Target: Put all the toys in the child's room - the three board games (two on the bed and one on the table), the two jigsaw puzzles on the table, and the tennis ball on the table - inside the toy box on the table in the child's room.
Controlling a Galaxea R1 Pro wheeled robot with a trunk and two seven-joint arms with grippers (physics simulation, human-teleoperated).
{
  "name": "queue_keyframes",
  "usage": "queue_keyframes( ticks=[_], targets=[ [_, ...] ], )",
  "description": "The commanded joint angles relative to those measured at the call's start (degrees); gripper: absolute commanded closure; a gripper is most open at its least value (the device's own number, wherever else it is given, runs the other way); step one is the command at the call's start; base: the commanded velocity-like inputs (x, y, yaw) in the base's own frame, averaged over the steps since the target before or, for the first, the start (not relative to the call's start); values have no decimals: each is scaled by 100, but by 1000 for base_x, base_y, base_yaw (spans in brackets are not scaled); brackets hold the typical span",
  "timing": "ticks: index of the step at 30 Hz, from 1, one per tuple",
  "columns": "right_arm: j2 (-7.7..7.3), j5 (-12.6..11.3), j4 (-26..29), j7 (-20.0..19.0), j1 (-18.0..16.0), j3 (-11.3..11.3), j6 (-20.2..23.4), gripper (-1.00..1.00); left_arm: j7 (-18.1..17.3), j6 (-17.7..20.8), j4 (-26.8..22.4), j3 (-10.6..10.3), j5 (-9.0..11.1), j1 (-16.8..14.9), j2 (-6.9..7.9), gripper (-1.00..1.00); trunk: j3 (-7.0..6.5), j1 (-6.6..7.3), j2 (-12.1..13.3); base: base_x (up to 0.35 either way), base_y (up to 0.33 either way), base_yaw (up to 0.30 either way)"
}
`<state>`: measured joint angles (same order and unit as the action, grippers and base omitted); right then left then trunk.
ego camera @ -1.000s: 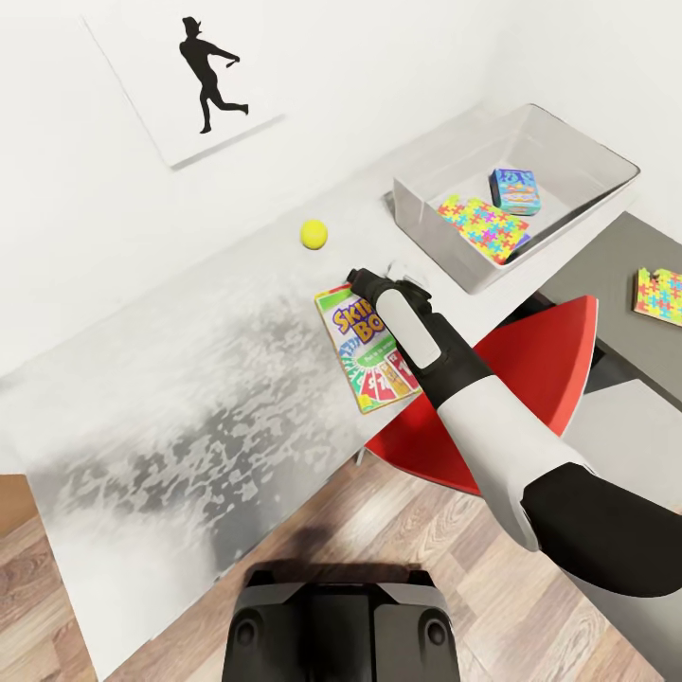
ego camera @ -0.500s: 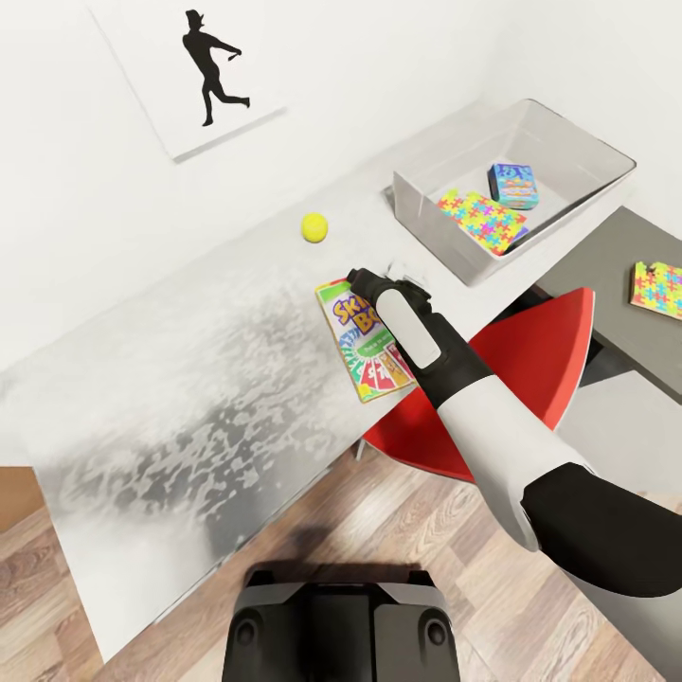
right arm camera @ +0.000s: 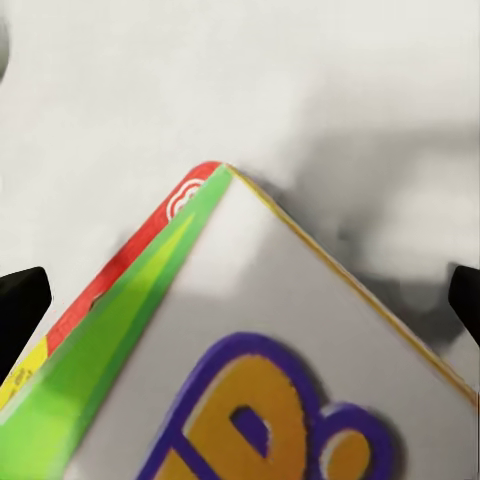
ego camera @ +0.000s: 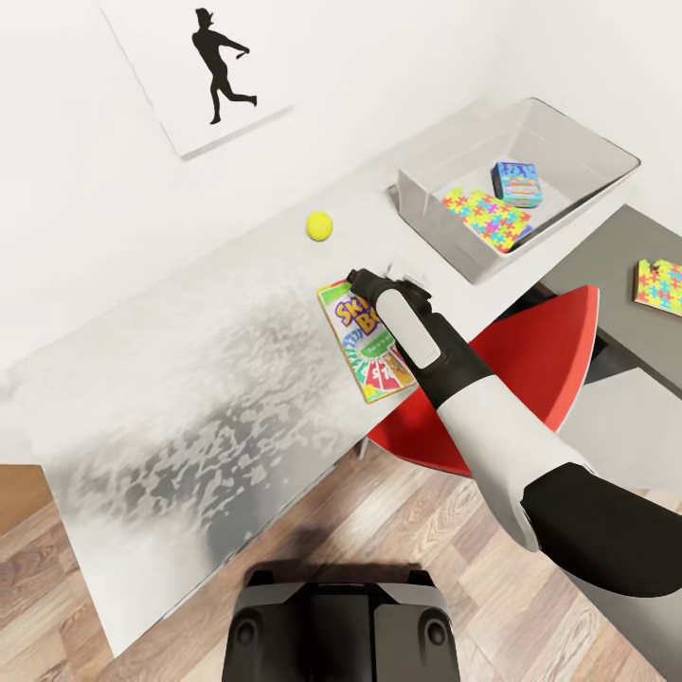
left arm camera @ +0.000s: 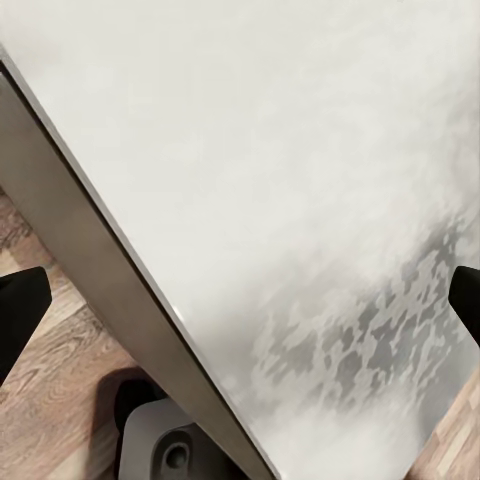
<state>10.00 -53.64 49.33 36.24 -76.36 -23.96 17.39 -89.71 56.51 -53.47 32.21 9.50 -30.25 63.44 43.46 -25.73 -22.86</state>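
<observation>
Head view: right gripper [ego camera: 371, 284] poised over board game [ego camera: 365, 355] lying flat on table [ego camera: 189, 379], near tennis ball [ego camera: 318, 225]; toy box [ego camera: 431, 204] beyond, already holding items.
Left wrist view: bare tabletop; fingers spread, empty.
Right wrist view: box corner between widely parted fingertips, ungrasped.
Step judged: pickup; next, descend and close on an edge.

Open counter [ego camera: 189, 379] spreads at 9 o'clock of the right pincer [ego camera: 365, 281]. The ball [ego camera: 318, 225] sits at 11, the box [ego camera: 445, 213] wall at 2, the chair [ego camera: 530, 350] at 4.
</observation>
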Motion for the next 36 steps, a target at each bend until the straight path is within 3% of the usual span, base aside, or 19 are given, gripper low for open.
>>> queue_keyframes(
  ticks=[1,36],
  targets=[
    [0,-102,-236,32,-2,-11,10,-100,-29,61,3,-4,-8,-7,2,-100,8,-6,-6,0,6,0],
    [0,-102,-239,41,-2,-12,45,-100,-29,69,3,4,-4,-7,14,-100,8,-6,-6,-70,76,0]
  ],
)
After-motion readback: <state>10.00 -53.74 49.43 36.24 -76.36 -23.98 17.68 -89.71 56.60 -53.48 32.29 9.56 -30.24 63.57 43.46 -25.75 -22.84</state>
